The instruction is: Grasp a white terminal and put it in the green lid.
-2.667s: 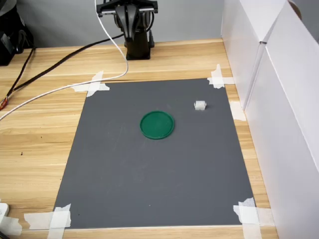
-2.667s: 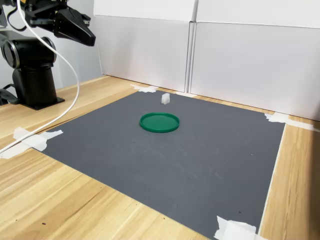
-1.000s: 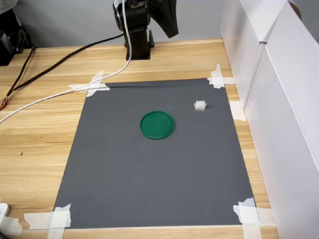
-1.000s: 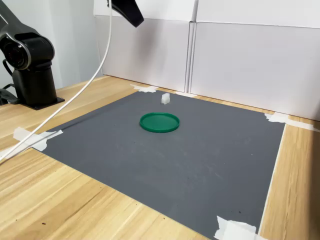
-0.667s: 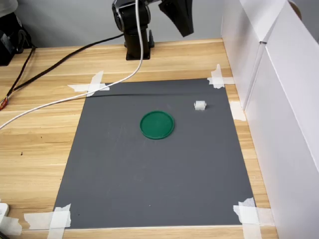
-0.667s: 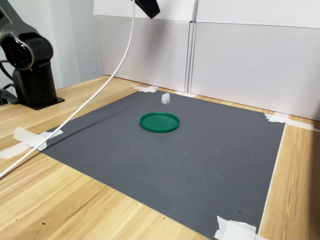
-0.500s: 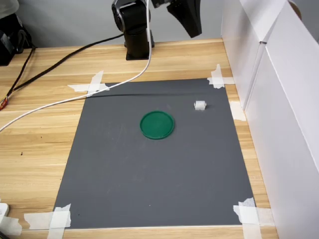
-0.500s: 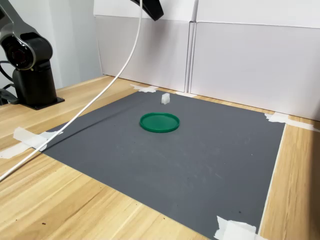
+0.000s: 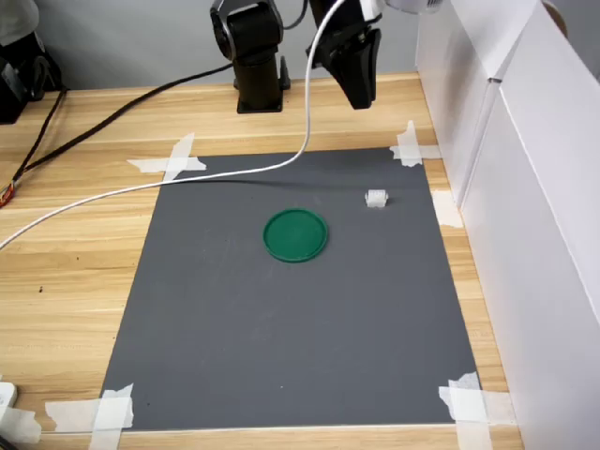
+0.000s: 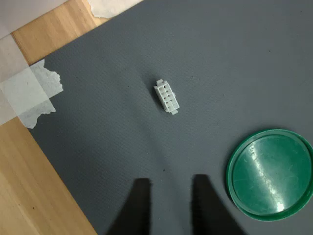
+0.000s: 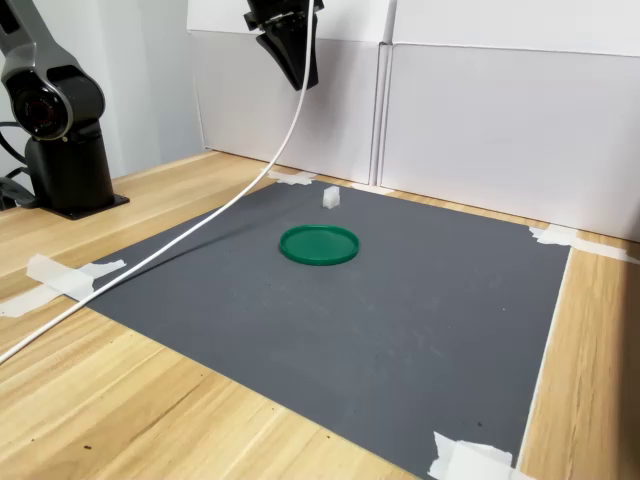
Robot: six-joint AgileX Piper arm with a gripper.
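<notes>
Hand (image 9: 357,94) moved twd white terminal (image 10: 166,96), fingers apart, empty; no readable text.

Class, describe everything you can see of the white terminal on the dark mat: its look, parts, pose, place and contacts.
The white terminal is a tiny blocky piece that looks like plastic. In the wrist view its upward face shows two rows of small sockets, with a small tab at one end. It lies on the grey mat, apart from the green lid, at the lid's right in the first exterior view, near a taped corner. Nothing else touches it; the gripper hangs above.
</notes>
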